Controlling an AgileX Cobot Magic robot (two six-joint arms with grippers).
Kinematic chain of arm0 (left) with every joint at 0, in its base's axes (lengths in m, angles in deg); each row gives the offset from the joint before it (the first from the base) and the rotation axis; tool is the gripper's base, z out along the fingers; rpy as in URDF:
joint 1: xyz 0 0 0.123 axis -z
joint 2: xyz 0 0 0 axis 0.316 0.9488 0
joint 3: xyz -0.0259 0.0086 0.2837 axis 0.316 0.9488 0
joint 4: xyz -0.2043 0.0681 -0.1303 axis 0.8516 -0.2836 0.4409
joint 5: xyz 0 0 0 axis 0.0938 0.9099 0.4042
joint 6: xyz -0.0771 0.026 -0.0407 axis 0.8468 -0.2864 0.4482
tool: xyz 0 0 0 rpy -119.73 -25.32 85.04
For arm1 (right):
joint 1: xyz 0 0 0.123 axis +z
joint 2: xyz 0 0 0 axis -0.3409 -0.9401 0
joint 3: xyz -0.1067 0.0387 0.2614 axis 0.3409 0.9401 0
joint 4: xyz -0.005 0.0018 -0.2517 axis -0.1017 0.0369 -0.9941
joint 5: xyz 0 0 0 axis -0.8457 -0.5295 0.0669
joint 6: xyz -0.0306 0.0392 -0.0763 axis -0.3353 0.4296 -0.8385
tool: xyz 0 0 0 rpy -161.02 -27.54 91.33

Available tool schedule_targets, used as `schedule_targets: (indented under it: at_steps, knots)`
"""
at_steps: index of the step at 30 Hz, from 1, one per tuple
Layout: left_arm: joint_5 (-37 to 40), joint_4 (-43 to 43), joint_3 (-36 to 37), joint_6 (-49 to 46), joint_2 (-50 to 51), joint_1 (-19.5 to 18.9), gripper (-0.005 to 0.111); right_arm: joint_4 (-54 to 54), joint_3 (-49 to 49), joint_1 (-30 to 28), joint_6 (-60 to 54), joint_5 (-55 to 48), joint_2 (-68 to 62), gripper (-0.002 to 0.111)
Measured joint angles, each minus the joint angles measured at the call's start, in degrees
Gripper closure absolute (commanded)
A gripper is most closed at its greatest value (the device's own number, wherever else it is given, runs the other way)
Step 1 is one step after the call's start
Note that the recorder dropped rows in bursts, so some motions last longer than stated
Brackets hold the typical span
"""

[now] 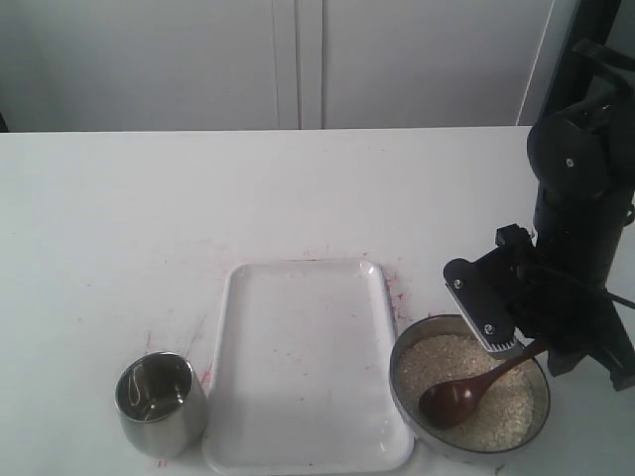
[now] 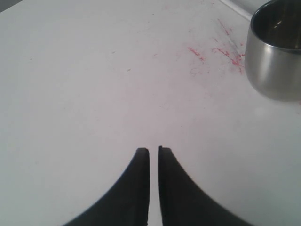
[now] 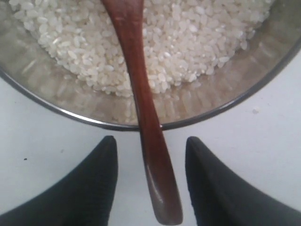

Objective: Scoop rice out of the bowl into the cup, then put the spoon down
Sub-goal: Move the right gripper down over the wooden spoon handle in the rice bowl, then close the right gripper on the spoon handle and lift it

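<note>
**Exterior view:** The bowl (image 1: 466, 453) of rice (image 1: 442, 362) is seen at the four o'clock corner of the white tray (image 1: 308, 367). The cup (image 1: 159, 402) stands at the tray's eight o'clock corner, well apart from the bowl. The spoon (image 1: 466, 392) is laid head-down on the grains, its handle pointing out over the rim toward two o'clock, where the right gripper (image 1: 526, 347) is poised. The tray lies between bowl and cup and would have to be crossed with the spoon kept level.

**Left wrist view:** The left gripper (image 2: 154, 150) is shown drawn almost together on nothing, over bare table (image 2: 70, 94) near the cup (image 2: 275, 61) and some red smudges (image 2: 216, 52).

**Right wrist view:** The right gripper (image 3: 150, 139) is spread to either side of the spoon (image 3: 141, 94) handle, which is not yet touched. A square closing on the handle is judged best, lest the spoon twist.
</note>
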Motion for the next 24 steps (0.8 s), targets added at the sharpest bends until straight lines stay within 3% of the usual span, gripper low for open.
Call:
schedule_targets:
  at_steps: [17, 24]
  knots:
    - [0.0, 0.0, 0.0, 0.0, 0.0, 0.0, 0.092, 0.0, 0.21, 0.0, 1.84, -0.1, -0.78, 0.074]
    - [0.0, 0.0, 0.0, 0.0, 0.0, 0.0, 0.092, -0.66, 0.82, 0.0, 3.53, 0.15, -1.61, 0.091]
